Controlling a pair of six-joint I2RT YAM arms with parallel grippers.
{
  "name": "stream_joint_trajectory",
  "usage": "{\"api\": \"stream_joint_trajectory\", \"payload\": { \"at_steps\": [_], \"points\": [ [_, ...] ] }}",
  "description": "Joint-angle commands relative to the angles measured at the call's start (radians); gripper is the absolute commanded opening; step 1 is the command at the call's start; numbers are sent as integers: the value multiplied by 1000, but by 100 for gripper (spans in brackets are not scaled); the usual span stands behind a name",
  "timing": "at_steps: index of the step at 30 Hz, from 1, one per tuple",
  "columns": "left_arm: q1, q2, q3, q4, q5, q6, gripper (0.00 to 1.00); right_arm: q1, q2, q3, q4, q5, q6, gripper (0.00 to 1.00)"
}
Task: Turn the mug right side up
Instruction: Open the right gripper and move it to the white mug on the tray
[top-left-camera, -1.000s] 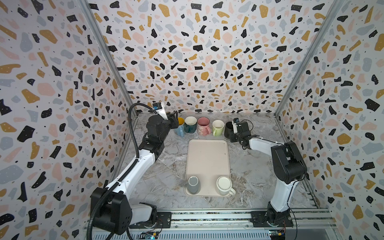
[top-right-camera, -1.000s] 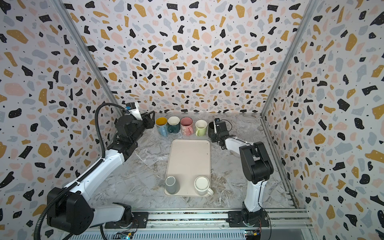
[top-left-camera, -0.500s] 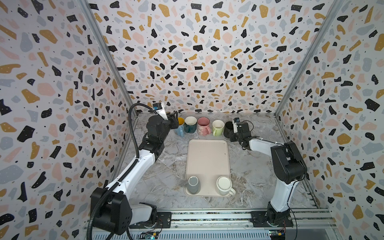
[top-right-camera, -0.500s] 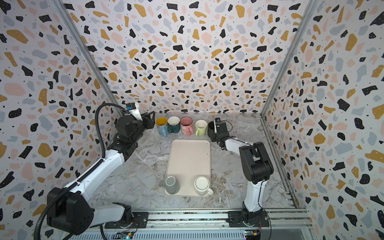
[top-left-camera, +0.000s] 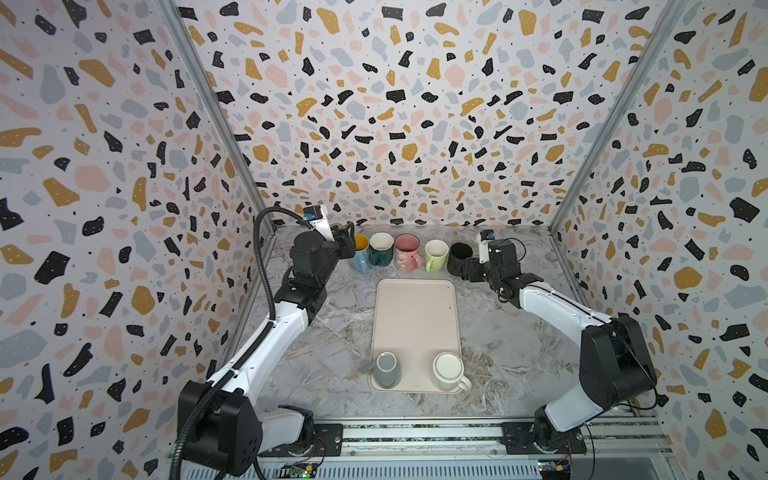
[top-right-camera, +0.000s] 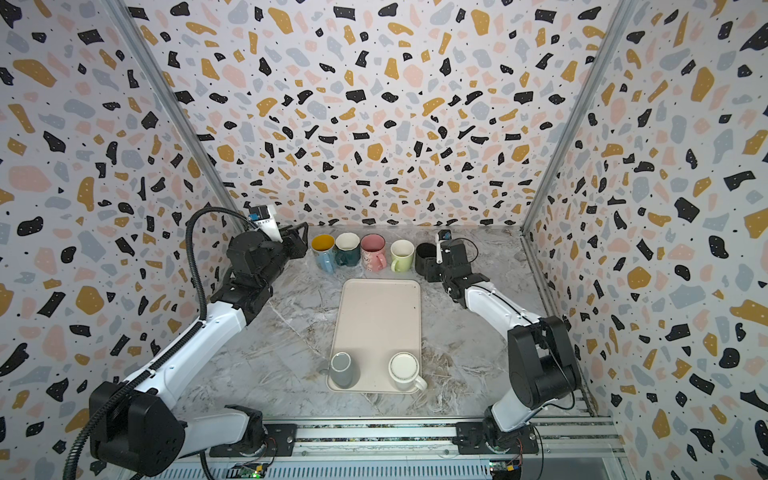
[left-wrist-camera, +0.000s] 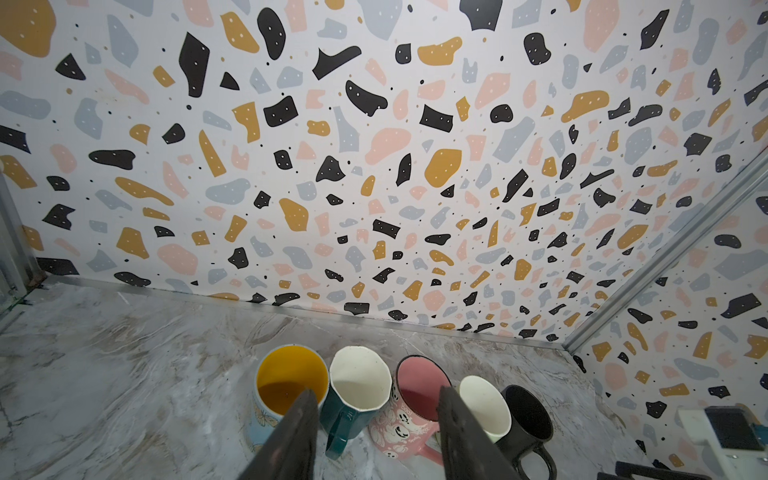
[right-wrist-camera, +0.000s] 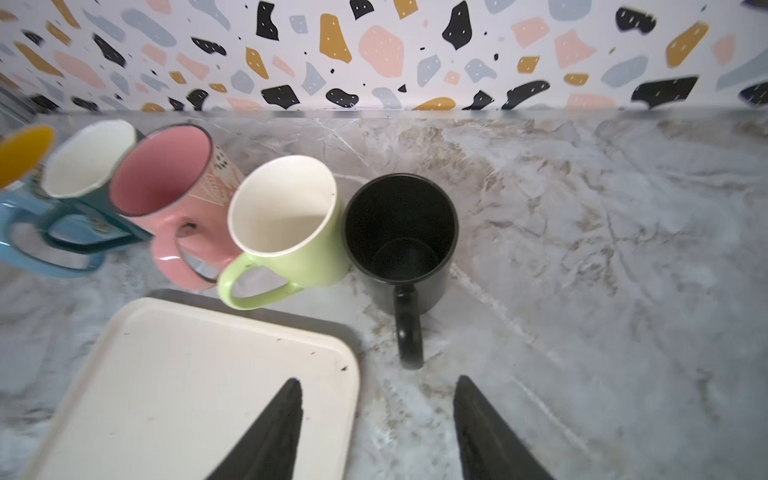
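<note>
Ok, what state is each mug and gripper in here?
Blue mug: upright.
Teal mug: upright.
Pink mug: upright.
Green mug: upright.
Black mug: upright, not gripped.
Grey mug: upside down on tray.
White mug: upside down on tray.
Left gripper: open, empty.
Right gripper: open, empty.

In the right wrist view the blue mug is blurred and cut off at the edge; the tray runs out of frame. In the left wrist view the fingers of the left gripper cover part of the pink mug. In both top views the handle of the black mug is lost against the right gripper.
</note>
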Motion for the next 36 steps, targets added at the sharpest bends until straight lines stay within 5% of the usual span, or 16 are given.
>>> {"api": "stream_joint_trajectory", "payload": {
  "at_steps": [1, 8, 18, 25, 36],
  "points": [
    [5, -31, -19, -2, -9, 16, 48, 5, -39, 39, -279, -158, 93, 71],
    [6, -54, -31, -10, -3, -8, 49, -50, -179, 12, -587, -462, 245, 72],
    [6, -88, -54, -2, 42, -85, 49, -147, -414, -213, -650, -868, 788, 64],
    [6, -132, -69, -19, 27, -100, 50, -144, -673, -423, -548, -892, 1198, 64],
    [6, -157, -109, 4, 20, -155, 50, -89, -1055, -632, -631, -820, 1533, 61]
  ]
}}
